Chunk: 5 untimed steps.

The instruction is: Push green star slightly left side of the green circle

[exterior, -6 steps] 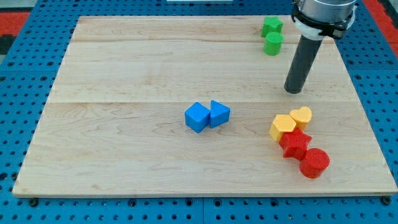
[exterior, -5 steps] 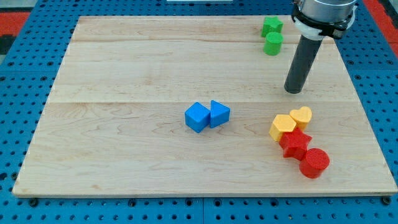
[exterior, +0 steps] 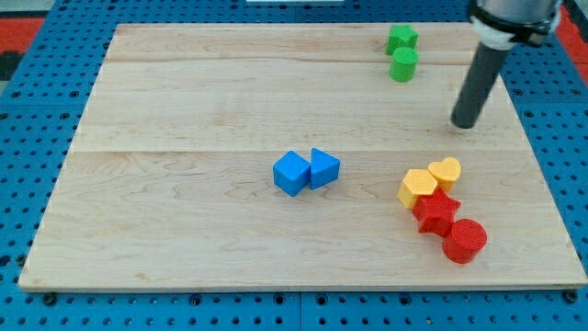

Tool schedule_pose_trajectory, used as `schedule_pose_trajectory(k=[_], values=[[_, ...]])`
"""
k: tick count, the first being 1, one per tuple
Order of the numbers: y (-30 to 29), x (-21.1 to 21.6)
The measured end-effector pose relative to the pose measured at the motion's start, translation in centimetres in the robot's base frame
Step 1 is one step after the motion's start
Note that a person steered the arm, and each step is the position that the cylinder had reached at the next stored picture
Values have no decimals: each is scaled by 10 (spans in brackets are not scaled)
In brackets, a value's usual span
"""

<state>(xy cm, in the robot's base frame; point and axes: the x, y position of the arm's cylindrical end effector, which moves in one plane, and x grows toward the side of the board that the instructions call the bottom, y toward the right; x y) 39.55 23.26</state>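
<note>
The green star (exterior: 401,39) sits near the view's top right of the wooden board, touching the green circle (exterior: 402,64) just below it. My tip (exterior: 465,124) is on the board to the right of and below both green blocks, well apart from them. The rod rises toward the view's top right.
A blue cube (exterior: 291,173) and a blue triangular block (exterior: 323,168) touch near the middle. At the lower right cluster a yellow hexagon (exterior: 417,188), yellow heart (exterior: 446,171), red star (exterior: 436,213) and red circle (exterior: 464,241). The wooden board (exterior: 184,110) lies on a blue pegboard.
My tip has moved to the view's right and slightly up, away from the green blocks. No block has moved.
</note>
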Motion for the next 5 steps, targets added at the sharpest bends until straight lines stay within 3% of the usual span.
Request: schedule_pose_trajectory(k=[2,3,4,5], values=[[33,-86],[-20,-127],[-32,-172],[-68,-182]])
